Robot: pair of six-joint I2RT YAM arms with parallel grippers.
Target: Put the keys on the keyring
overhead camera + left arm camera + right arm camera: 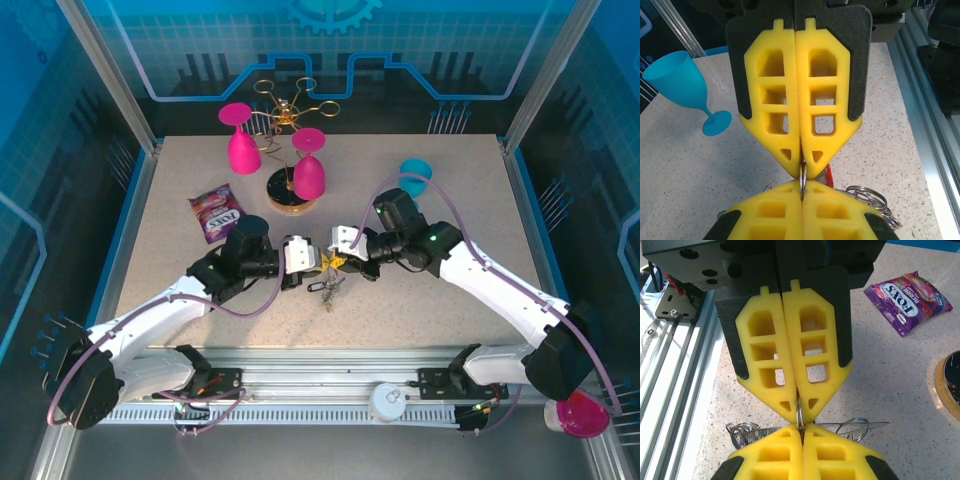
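Keys (328, 287) lie bunched on the surface (450, 300) on the near side of the gold rack (291, 150), well apart from it. I can pick out silvery split rings (741, 432) and a red tag (827, 172). Between that bunch and the rack my two pincers meet tip to tip. My left pincer (322, 260) is fully clenched, nipping a thin metal ring (800, 416) seen edge-on. My right pincer (345, 256) is clenched on the same ring from the opposite side, and both sets of yellow pads (772, 100) are pressed flat together. Whether that ring is the big keyring, I cannot tell. Left of the rack lies a purple sweet bag (906, 299) printed "FOX'S" and "BERRIES". A blue glass (680, 82) is off to the rack's right.
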